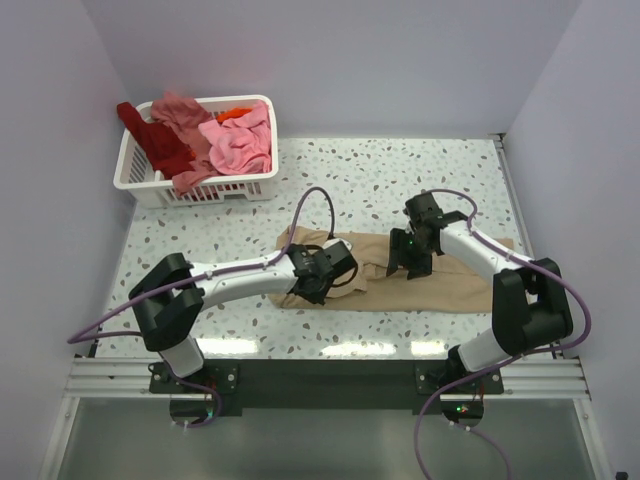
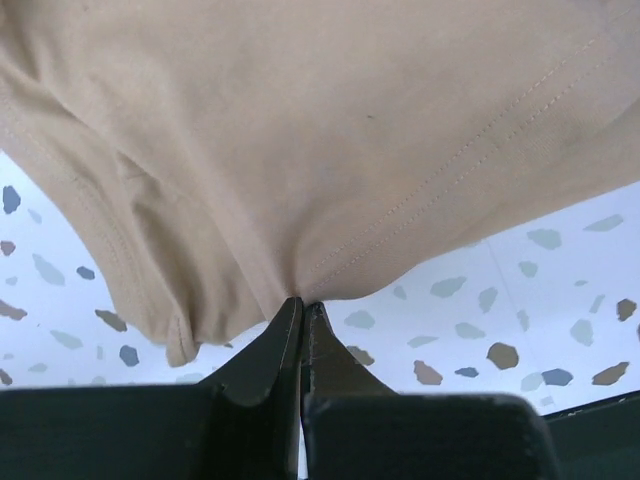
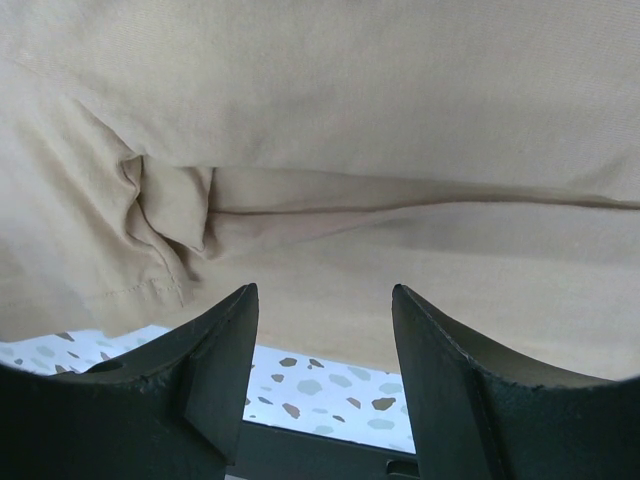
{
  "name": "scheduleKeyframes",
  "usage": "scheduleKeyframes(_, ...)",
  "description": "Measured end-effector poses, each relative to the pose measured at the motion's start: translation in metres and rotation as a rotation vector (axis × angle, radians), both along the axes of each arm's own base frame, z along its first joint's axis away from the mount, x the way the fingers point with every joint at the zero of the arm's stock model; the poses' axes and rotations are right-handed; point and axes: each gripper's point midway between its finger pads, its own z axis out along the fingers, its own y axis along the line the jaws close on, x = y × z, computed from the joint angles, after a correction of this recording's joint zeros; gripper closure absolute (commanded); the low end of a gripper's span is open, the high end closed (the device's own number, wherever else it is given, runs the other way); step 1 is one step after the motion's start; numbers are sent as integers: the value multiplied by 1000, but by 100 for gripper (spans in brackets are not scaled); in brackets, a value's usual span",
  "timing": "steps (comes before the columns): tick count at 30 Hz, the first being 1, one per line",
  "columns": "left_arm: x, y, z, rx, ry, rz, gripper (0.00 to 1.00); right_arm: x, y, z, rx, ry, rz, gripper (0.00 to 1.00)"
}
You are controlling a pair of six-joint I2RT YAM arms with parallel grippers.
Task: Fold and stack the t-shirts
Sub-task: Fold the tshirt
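My left gripper [image 2: 302, 302] is pinched tight on the edge of the tan t-shirt [image 2: 330, 130]. My right gripper [image 3: 323, 295] hangs open over it.

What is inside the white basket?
A heap: pink t-shirt, salmon t-shirt, dark red t-shirt, orange scrap. The floor of the basket and anything beneath the heap are covered.

Robot lab cell: bare white walls [image 1: 330, 60], speckled tabletop [image 1: 380, 170], aluminium rail [image 1: 105, 378] at near edge, purple cables [image 1: 318, 190].
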Motion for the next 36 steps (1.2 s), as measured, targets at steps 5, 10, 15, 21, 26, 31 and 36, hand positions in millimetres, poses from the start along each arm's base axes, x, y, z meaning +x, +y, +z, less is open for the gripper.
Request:
scheduleKeyframes(5, -8, 19, -6, 59, 20, 8, 100, -1, 0, -1, -1, 3, 0, 40)
scheduleKeyframes(10, -14, 29, -9, 92, 43, 18, 46, -1, 0, -1, -2, 4, 0, 40)
scheduleKeyframes(15, -16, 31, -1, 96, 50, 50, 28, 2, -2, 7, -15, -1, 4, 40)
scheduleKeyframes(21, 1, 19, 20, 31, 36, 139, 29, 32, -11, 32, -32, -88, -20, 39)
scheduleKeyframes(26, 5, 25, -2, 80, 78, 216, 33, 44, -43, 28, -42, -82, -112, 39)
scheduleKeyframes(31, 8, 32, -32, 194, 128, 247, 34, 48, -58, 4, -57, -18, -145, 40)
scheduleKeyframes(36, 23, 24, -35, 210, 136, 254, 35, 42, -60, -24, -57, 50, -149, 40)
